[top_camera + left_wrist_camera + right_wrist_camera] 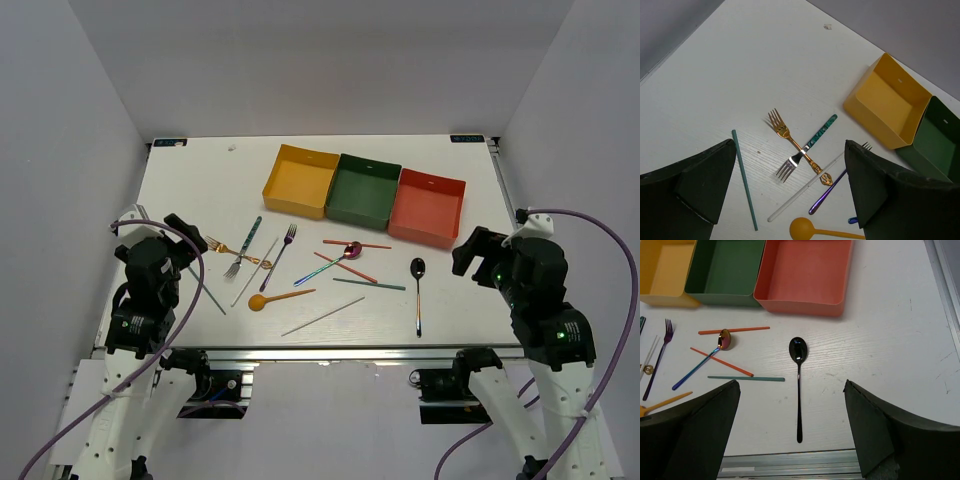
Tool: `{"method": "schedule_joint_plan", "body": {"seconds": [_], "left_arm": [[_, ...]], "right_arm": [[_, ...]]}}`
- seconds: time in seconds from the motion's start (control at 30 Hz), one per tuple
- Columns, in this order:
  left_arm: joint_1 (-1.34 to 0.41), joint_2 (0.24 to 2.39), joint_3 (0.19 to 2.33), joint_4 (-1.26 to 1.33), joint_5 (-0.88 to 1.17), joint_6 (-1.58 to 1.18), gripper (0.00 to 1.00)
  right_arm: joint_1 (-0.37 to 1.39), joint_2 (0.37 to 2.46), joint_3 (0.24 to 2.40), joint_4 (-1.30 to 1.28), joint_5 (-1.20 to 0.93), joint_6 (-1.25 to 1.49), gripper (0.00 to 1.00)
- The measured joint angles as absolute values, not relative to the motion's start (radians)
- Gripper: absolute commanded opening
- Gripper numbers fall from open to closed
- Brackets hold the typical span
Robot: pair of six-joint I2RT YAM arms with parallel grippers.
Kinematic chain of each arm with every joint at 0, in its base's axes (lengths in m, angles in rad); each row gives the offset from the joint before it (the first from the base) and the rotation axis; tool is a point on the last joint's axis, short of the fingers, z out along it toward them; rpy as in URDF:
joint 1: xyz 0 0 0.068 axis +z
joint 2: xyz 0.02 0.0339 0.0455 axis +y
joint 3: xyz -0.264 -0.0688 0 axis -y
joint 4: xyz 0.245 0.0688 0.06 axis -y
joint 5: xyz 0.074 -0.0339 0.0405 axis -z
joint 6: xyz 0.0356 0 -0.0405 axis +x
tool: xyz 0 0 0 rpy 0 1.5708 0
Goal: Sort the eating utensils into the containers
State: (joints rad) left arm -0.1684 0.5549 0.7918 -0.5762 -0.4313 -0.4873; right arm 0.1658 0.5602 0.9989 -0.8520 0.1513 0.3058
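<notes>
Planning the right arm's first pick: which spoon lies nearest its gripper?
The black spoon, alone on the right; the orange spoon and iridescent spoon lie farther left.

The top external camera looks down from above and behind the arm bases over the whole white table [200,190]. The left wrist camera hangs close over the left part, facing far and left, with the shallow square yellow tray [880,100] at the right of its view. The right wrist camera faces far over the right part. Both wrist views share that tray and the dark green square tray [725,265].
</notes>
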Motion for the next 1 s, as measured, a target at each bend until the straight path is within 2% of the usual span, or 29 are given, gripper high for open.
{"method": "schedule_joint_plan", "body": {"seconds": [0.4,0.63,0.7,0.87,1.0], "left_arm": [[-0.168,0.571,0.791,-0.576,-0.434,-0.491,0.98],[-0.168,0.582,0.791,-0.575,-0.433,-0.49,0.98],[-0.168,0.588,0.791,-0.575,-0.429,-0.49,0.98],[-0.168,0.618,0.791,-0.575,-0.417,-0.49,0.98],[-0.168,0.636,0.791,-0.575,-0.407,-0.488,0.98]], "right_arm": [[0.166,0.545,0.916,-0.792,0.067,0.322,0.89],[0.167,0.847,0.906,-0.766,0.06,0.326,0.88],[0.189,0.97,0.889,-0.767,0.084,0.335,0.84],[0.28,1.022,0.86,-0.746,0.13,0.367,0.72],[0.334,1.09,0.77,-0.666,0.149,0.4,0.54]]}}
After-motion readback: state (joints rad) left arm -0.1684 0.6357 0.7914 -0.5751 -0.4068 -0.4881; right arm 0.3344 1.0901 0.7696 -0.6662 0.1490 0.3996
